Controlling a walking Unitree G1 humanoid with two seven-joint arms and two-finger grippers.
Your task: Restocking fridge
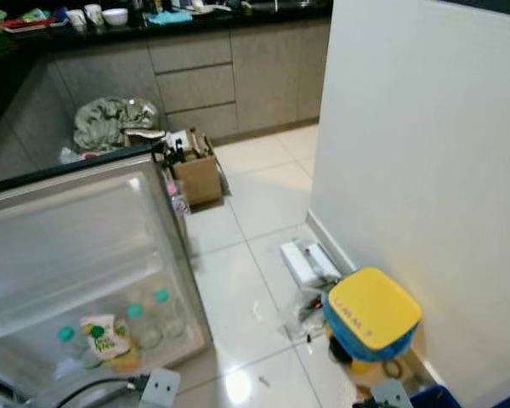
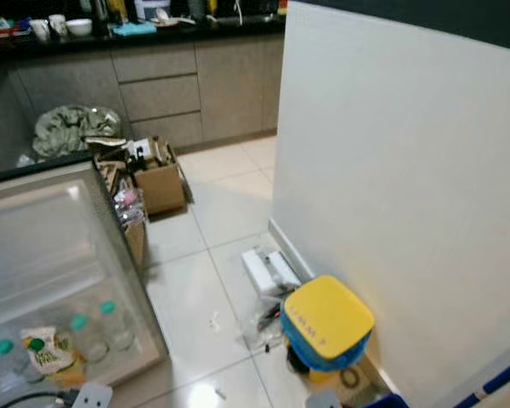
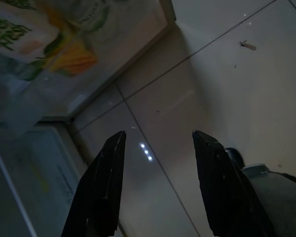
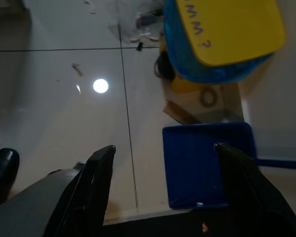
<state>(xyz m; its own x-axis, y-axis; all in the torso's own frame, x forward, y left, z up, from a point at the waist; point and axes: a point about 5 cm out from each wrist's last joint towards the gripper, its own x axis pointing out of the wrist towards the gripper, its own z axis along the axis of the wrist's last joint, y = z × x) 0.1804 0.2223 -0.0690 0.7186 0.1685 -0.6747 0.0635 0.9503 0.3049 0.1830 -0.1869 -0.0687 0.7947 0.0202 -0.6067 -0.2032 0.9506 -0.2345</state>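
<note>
The fridge door (image 1: 68,246) stands swung open at the robot's left, its lower shelf carrying three clear bottles with green caps (image 1: 144,325) and a pouch (image 1: 109,338) printed in green lettering too blurred to read. The same pouch appears in the left wrist view (image 3: 44,39), again with green print that cannot be made out. Against the white wall (image 1: 425,170) on the right sits a blue tub with a yellow lid (image 1: 372,314); the lid bears handwritten marks, ending in "MM?". A blue dustpan (image 4: 207,165) lies on the tiles just beside the tub. A white flat box (image 1: 308,263) and loose plastic litter rest on the floor between the door and the tub. An open cardboard box (image 1: 195,170) full of oddments stands beyond the door, with a bundle of grey-green cloth (image 1: 110,123) near it, before the grey cabinet drawers (image 1: 191,85). Cups and a bowl (image 1: 115,15) sit on the dark counter. The left gripper (image 3: 158,143) hangs over bare tile near the door's edge, fingers spread with nothing between them. The right gripper (image 4: 163,153) hangs above the dustpan, fingers likewise parted and empty.
</note>
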